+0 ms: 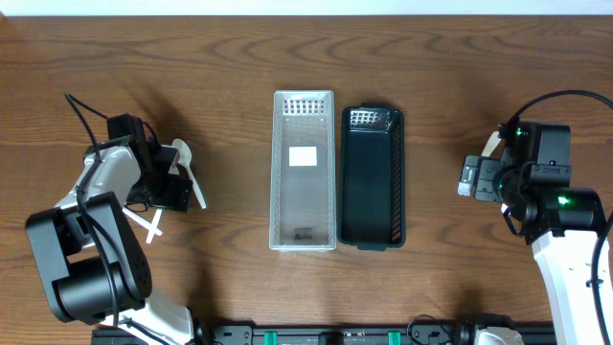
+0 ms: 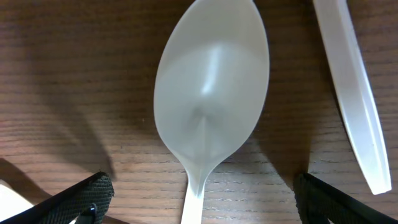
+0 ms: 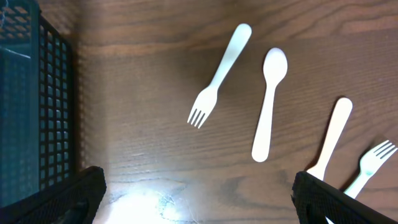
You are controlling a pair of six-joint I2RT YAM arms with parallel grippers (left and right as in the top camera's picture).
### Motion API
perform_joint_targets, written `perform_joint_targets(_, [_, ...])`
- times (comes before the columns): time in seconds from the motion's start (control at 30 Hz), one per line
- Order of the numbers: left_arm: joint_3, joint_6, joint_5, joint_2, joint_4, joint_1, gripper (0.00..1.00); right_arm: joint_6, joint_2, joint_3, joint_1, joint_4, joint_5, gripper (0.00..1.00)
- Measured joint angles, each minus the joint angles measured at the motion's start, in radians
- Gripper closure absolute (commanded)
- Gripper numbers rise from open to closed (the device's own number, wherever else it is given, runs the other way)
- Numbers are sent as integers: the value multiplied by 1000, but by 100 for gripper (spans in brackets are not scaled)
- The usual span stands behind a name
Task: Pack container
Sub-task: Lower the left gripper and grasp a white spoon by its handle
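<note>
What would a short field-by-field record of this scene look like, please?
Clear container: middle of the table, no cutlery visible inside
Black container: close beside the clear one, also without cutlery
Left gripper: open, fingers either side of a white spoon lying on the table
Right gripper: open, holding nothing
Near right gripper: a white fork and a second spoon loose on the table

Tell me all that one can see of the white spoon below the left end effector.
The spoon is white and looks like glossy plastic. It has an oval bowl and a narrow handle, which runs out at the bottom edge of the picture; a ridge leads from the handle into the bowl. It lies flat on the wooden table, between the open fingertips of the left end effector, untouched. Another white utensil lies beside it, apart.
</note>
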Motion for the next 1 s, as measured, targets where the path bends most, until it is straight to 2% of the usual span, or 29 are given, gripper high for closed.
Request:
perform_joint_targets(0.23, [0,-8,2,0,4,0,1,0,0,0,0,-41,0,1])
perform_joint_targets(0.27, [0,-10,3,0,7,0,9,0,0,0,0,-44,0,1])
perform_joint_targets(0.4, [0,-14,4,0,20,0,25,0,0,0,0,-46,0,1])
perform_joint_targets(0.5, [0,-17,4,0,21,0,42,0,0,0,0,-46,0,1])
perform_joint_targets(0.57, [0,-18,4,0,22,0,48,0,0,0,0,-47,0,1])
perform_joint_targets(0.67, [0,-16,4,0,21,0,62,0,0,0,0,-47,0,1])
perform_joint_targets(0.8, [0,-18,4,0,16,0,73,0,0,0,0,-47,0,1])
perform_joint_targets(0.93, [0,-15,4,0,14,0,74,0,0,0,0,-47,0,1])
perform_joint_targets(1.0, [0,-15,4,0,14,0,78,0,0,0,0,-47,0,1])
